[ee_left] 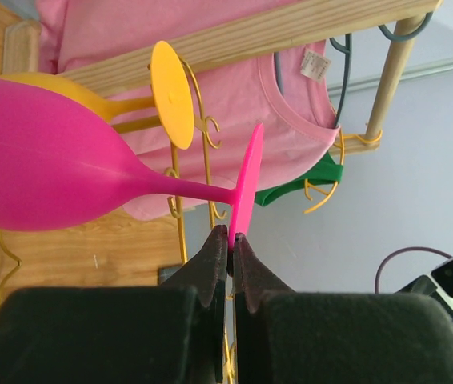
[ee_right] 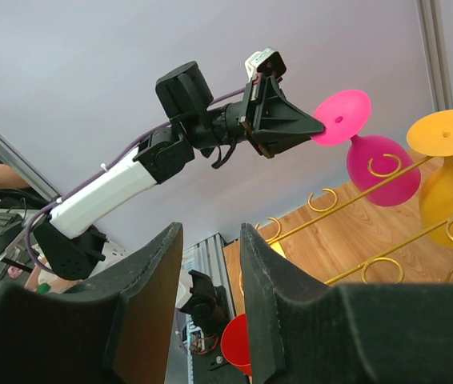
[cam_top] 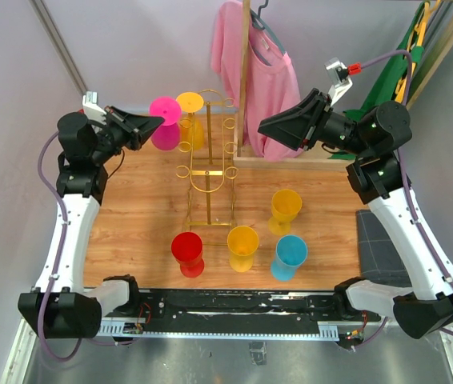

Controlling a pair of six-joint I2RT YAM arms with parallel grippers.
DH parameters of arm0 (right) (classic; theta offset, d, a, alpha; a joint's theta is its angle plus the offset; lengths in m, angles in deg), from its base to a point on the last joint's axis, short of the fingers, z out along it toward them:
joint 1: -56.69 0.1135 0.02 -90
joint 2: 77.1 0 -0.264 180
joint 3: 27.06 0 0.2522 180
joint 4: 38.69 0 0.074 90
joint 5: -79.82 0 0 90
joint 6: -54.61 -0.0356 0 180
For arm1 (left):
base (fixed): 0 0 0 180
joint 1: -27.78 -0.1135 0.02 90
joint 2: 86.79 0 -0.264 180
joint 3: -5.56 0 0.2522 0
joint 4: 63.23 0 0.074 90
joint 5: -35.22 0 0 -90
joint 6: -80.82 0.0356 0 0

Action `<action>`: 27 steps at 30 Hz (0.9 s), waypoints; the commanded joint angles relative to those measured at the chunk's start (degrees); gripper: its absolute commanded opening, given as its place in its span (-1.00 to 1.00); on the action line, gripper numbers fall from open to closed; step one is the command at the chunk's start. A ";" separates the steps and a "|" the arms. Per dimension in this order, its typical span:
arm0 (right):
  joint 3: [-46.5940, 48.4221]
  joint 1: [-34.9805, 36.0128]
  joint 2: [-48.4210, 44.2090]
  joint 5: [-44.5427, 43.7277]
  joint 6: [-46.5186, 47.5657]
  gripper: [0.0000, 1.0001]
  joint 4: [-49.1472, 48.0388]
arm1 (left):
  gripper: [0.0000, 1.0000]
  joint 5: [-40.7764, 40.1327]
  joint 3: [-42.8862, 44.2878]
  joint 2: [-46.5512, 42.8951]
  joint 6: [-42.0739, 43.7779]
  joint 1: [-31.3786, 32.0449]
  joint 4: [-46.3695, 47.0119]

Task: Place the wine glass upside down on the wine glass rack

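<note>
**Left wrist view: pink foot pinched, glass up against the rack's top**

My left gripper [ee_left: 231, 238] is clenched on the edge of the wine glass's [ee_left: 50, 164] flat pink foot, with the stem running out to 9 o'clock. The bowl's rim is cut off at the frame edge. The glass is inverted, foot uppermost, at the wine glass rack's [cam_top: 208, 172] 11 o'clock and just beside a yellow glass [cam_top: 190, 112] hung there. A gold loop crosses in front of the pink bowl in the right wrist view, but I cannot tell whether the stem sits in a loop. My own fingers hide most of the rack's wire.

My right gripper [ee_right: 210, 234] is released, nothing between its fingers, off at the rack's 2 o'clock.

The pink shirt [cam_top: 246, 64] hangs close at the rack's 1 o'clock. At its 6 o'clock, four glasses stand near the base: red [cam_top: 187, 252], yellow [cam_top: 242, 246], blue [cam_top: 290, 256] and another yellow [cam_top: 285, 210].

The wooden table [cam_top: 130, 208] sits between pale walls.
</note>
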 commanded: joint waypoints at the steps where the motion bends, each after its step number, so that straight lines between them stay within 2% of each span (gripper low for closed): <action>1: 0.04 -0.56 -0.35 -0.73 0.45 -0.28 -0.81 | -0.99 1.56 0.24 0.94 -0.41 1.42 3.00; 15: 0.23 -0.55 -0.62 -1.46 1.73 -0.28 1.00 | -0.99 -0.31 2.10 3.25 0.23 3.77 -1.59; 27: -0.40 -0.55 -0.80 -1.91 1.91 -0.28 1.15 | -0.99 -0.69 3.25 5.07 0.31 5.66 -1.82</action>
